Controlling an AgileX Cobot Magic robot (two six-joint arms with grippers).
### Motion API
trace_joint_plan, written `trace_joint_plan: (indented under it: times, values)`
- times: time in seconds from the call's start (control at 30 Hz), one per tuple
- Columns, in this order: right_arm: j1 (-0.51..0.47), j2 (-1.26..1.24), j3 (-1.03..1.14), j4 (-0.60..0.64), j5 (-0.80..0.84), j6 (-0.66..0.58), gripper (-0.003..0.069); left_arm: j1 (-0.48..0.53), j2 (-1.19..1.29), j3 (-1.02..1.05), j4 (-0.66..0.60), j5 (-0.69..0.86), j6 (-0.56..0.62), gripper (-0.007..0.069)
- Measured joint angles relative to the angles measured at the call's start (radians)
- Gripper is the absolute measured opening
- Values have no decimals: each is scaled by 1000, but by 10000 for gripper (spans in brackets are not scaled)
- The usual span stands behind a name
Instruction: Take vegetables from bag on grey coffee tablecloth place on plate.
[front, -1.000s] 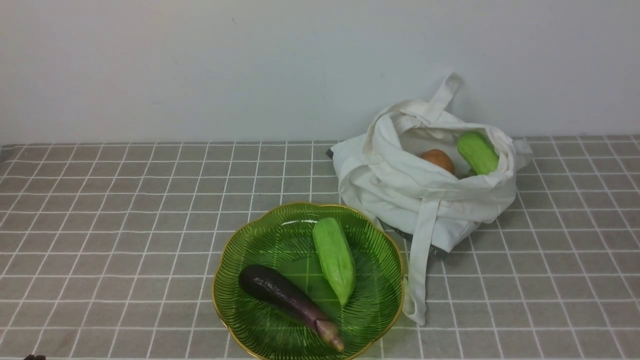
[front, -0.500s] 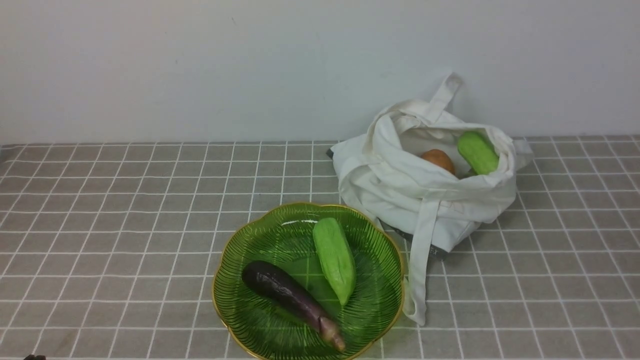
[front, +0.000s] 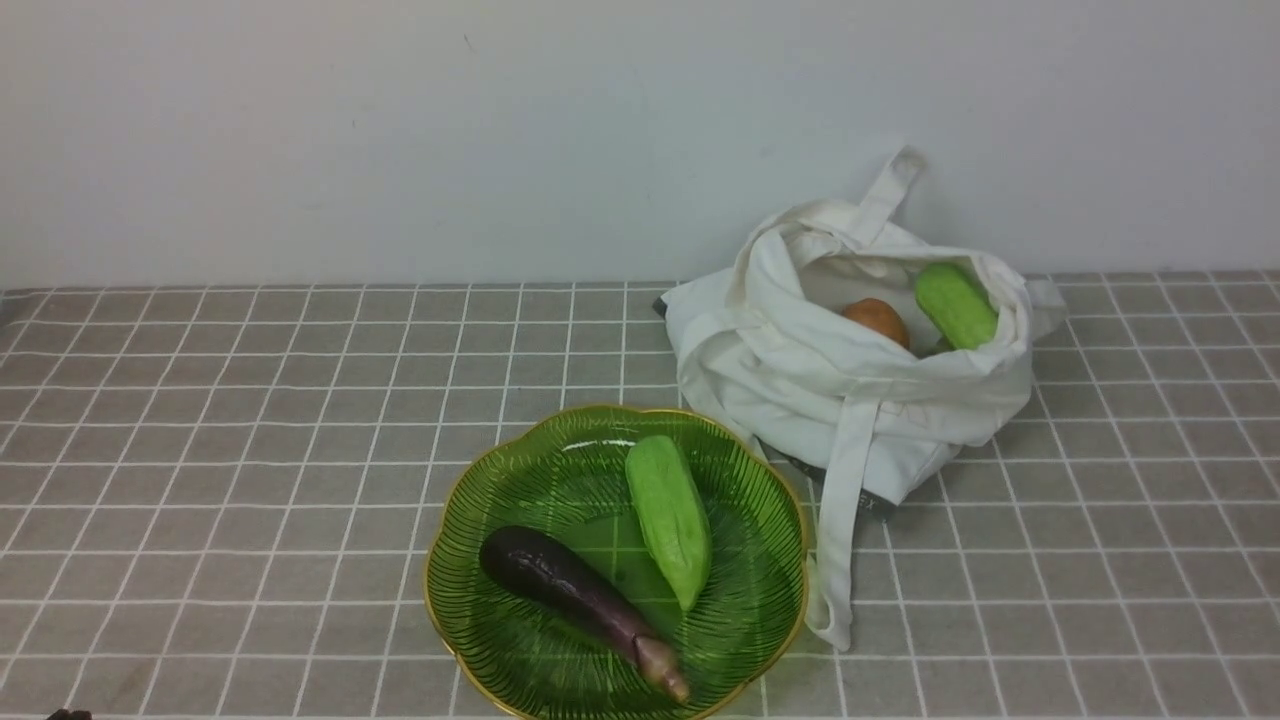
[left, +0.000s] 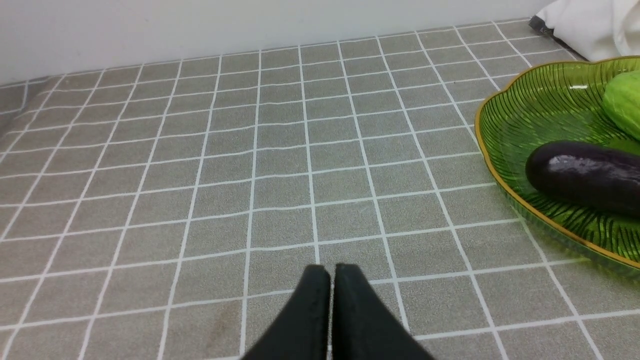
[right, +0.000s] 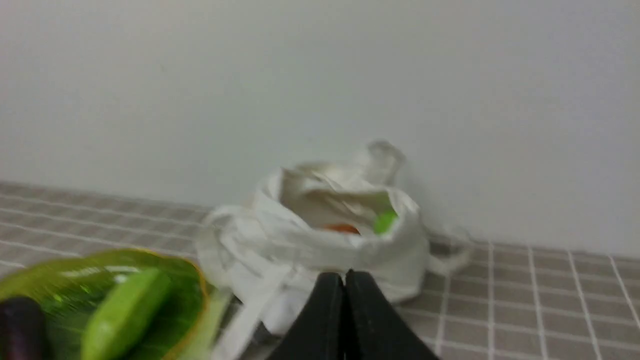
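Observation:
The green glass plate (front: 500, 640) sits front centre on the grey checked tablecloth (front: 250, 450). On it lie a dark purple eggplant (front: 570, 595) and a light green gourd (front: 670, 518). The white bag (front: 800, 390) stands behind and right of the plate, open, with an orange-brown round vegetable (front: 876, 320) and a second green gourd (front: 955, 305) inside. My left gripper (left: 331, 270) is shut and empty over bare cloth left of the plate (left: 505, 165). My right gripper (right: 344, 276) is shut and empty, pointing at the bag (right: 280, 250) from the near side.
A white wall closes the back of the table. One bag strap (front: 840, 540) hangs down beside the plate's right rim, another stands up at the back (front: 890, 185). A small dark bit of the left arm (front: 68, 714) shows at the bottom left corner.
The eggplant shifted slightly on the plate and settled. Bag, gourds and plate have not moved.

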Motion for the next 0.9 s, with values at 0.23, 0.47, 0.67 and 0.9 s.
trace_joint_plan:
  times: [0.23, 0.47, 0.67, 0.9]
  values:
    - [-154, 0, 155, -7, 6, 3, -15, 0, 0, 0, 0, 1, 0, -5]
    - [-171, 0, 156, -7, 4, 3, -15, 0, 0, 0, 0, 1, 0, -5]
    - [-171, 0, 156, -7, 3, 3, -15, 0, 0, 0, 0, 1, 0, -5]
    - [-171, 0, 156, -7, 3, 3, -15, 0, 0, 0, 0, 1, 0, -5]
